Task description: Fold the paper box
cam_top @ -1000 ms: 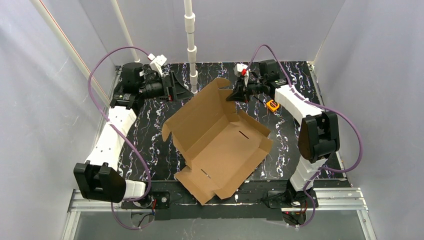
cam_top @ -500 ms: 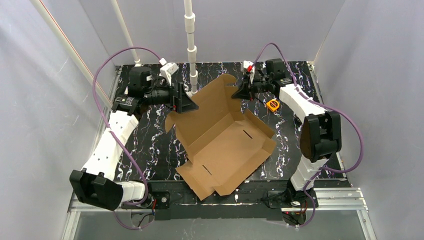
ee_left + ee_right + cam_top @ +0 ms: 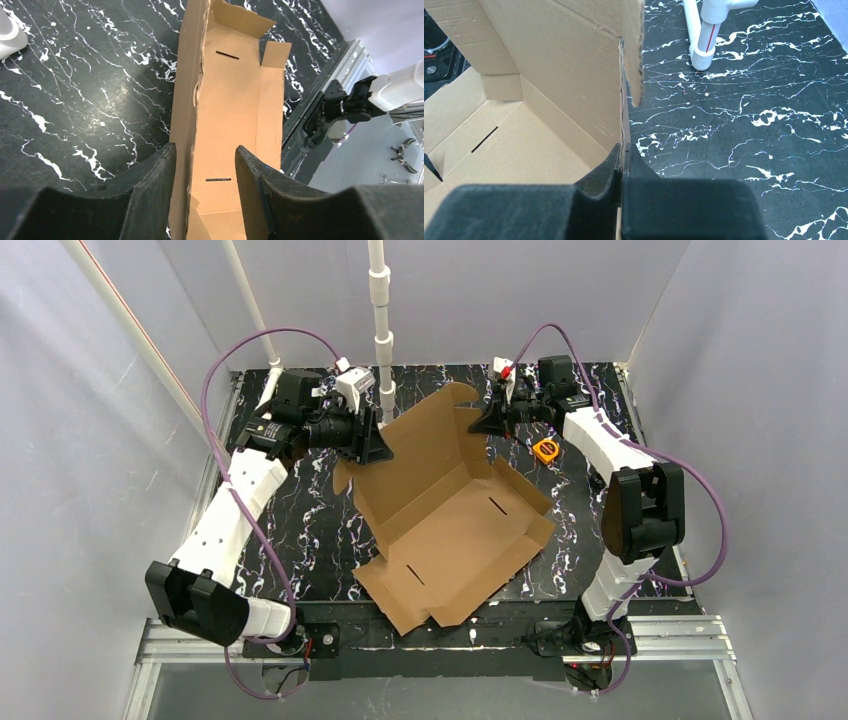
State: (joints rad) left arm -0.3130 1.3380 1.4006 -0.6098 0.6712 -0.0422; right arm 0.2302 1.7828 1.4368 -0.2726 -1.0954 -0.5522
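While right gripper [image 3: 624, 150] pinches one paper box [image 3: 450, 510], left gripper [image 3: 205, 150] straddles it.

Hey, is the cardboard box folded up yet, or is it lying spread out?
Partly folded. The paper box has its far panel standing raised, while its near flaps lie flat on the table; it is open on top, nothing closed over.

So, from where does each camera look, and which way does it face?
Top external: above and behind the arms, facing down at the table and the paper box; both arms show, with left hand and right hand.
Left wrist: on the left arm, facing along the box toward the right arm's side; its fingers straddle a wall.
Right wrist: on the right arm, facing left toward a white pipe; its fingers pinch a wall.
Shared: all three see the box's slotted floor.
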